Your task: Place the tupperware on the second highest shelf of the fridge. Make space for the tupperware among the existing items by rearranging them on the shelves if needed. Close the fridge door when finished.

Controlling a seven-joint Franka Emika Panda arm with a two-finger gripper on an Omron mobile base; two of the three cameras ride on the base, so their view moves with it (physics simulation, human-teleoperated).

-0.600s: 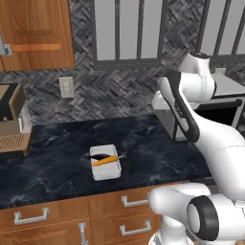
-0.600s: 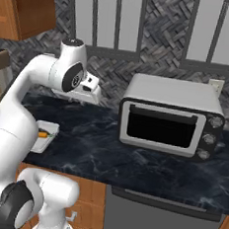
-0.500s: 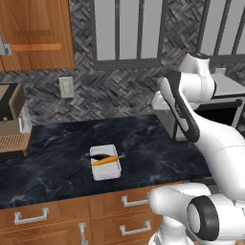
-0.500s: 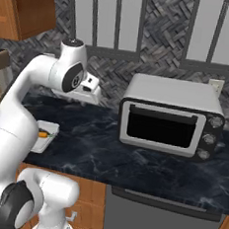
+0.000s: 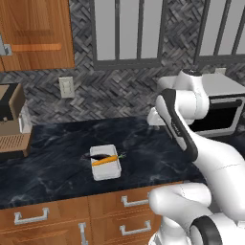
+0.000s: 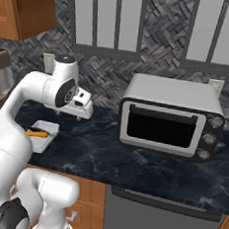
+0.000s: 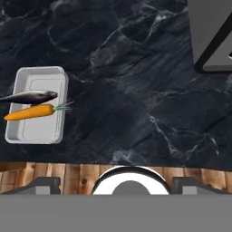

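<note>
Gripper [image 7: 116,183] open, holding nothing, high above black marble counter [image 7: 136,81]. White tupperware [image 7: 37,105] sits at 9 o'clock in hand view, holding a carrot [image 7: 31,112] and a dark fish [image 7: 28,96] (side by side, touching). Toaster oven [image 6: 171,116] at 2 o'clock.

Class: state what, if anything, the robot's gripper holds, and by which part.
Nothing. The gripper hangs open above the counter, apart from the tupperware.

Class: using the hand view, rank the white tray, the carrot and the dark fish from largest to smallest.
1. White tray, clearly largest.
2. Carrot and dark fish: alike in length, too close to rank; both lie across the tray.
</note>
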